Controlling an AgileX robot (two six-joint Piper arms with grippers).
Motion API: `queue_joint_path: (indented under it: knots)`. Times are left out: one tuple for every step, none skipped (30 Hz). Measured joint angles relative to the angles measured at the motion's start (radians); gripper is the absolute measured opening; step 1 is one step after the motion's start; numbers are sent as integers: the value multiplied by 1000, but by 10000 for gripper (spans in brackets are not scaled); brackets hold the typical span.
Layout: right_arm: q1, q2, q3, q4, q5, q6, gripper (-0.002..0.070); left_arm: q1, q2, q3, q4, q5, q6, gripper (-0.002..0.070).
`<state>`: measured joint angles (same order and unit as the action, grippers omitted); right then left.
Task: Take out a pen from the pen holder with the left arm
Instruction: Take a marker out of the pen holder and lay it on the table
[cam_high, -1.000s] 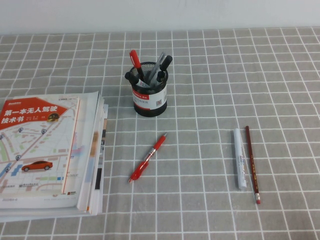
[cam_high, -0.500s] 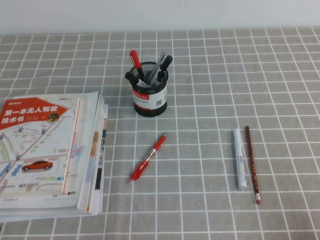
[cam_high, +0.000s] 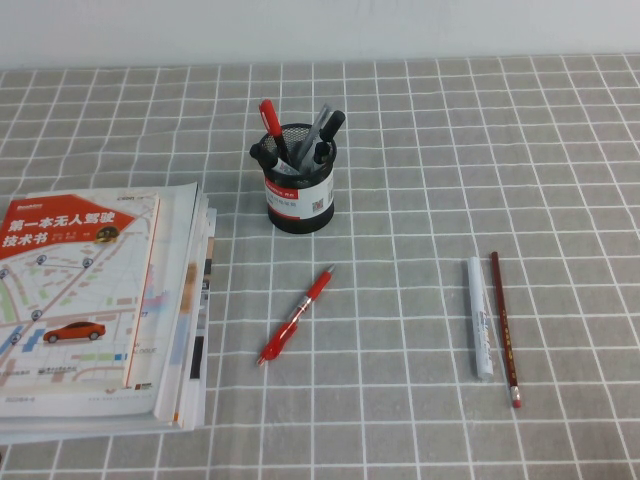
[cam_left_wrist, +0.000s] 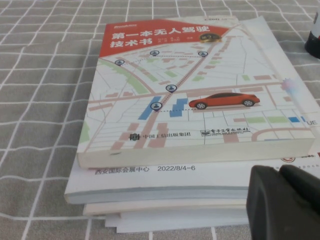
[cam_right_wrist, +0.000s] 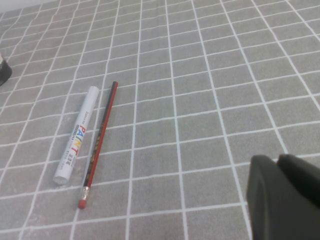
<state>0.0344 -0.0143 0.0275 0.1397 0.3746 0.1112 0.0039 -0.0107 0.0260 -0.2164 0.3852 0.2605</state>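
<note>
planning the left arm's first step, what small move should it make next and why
Probably swing the shut left hand from beside the book stack toward the pen holder, opening it: its pens stand untouched. Right hand sits shut near the pencil.

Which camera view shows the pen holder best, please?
The high view: the whole pen holder and its pens show. Each wrist view catches only a dark sliver of it; the shut left tool hovers by the books, the shut right tool near the pencil.

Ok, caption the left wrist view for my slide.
Shut left gripper close by the book stack, pen holder just in frame; right gripper elsewhere, near the paint marker.
</note>
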Motion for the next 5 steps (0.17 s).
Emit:
queue_joint_path:
  knots:
    - [0, 0, 0, 0, 0, 0, -13, 0, 0, 0, 0, 0, 0, 0]
    - [0, 0, 0, 0, 0, 0, -13, 0, 0, 0, 0, 0, 0, 0]
    - [0, 0, 0, 0, 0, 0, -13, 0, 0, 0, 0, 0, 0, 0]
    - [0, 0, 0, 0, 0, 0, -13, 0, 0, 0, 0, 0, 0, 0]
    - [0, 0, 0, 0, 0, 0, -13, 0, 0, 0, 0, 0, 0, 0]
